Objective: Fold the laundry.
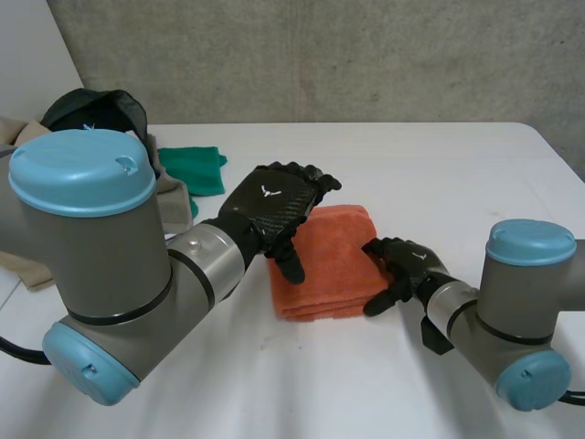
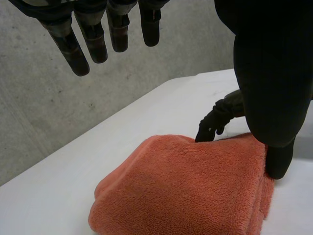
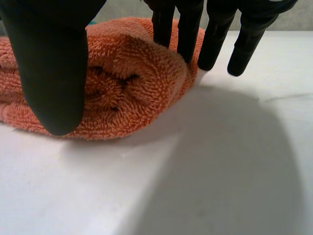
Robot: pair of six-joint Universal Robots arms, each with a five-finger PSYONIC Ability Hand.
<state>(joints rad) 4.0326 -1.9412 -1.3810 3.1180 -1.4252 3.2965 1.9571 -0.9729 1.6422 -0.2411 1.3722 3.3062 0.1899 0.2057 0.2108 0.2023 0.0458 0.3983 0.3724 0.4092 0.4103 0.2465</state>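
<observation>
**Folded towel lies between the two hands**

Left of centre, the left hand (image 1: 270, 206) hovers over the upper left corner of the folded orange terry towel (image 1: 334, 261), fingers loose and apart, holding nothing. The towel lies mid-frame on the white table (image 1: 457, 174), its long axis running up-down. The right hand (image 1: 402, 262) is nearer: its straight fingers touch the towel's right edge, with the thumb apart.

We see the folded orange towel (image 1: 329, 261) mid-table, our left hand (image 1: 274, 206) hovering over its left side with fingers relaxed, our right hand (image 1: 402, 270) at its right edge.
</observation>
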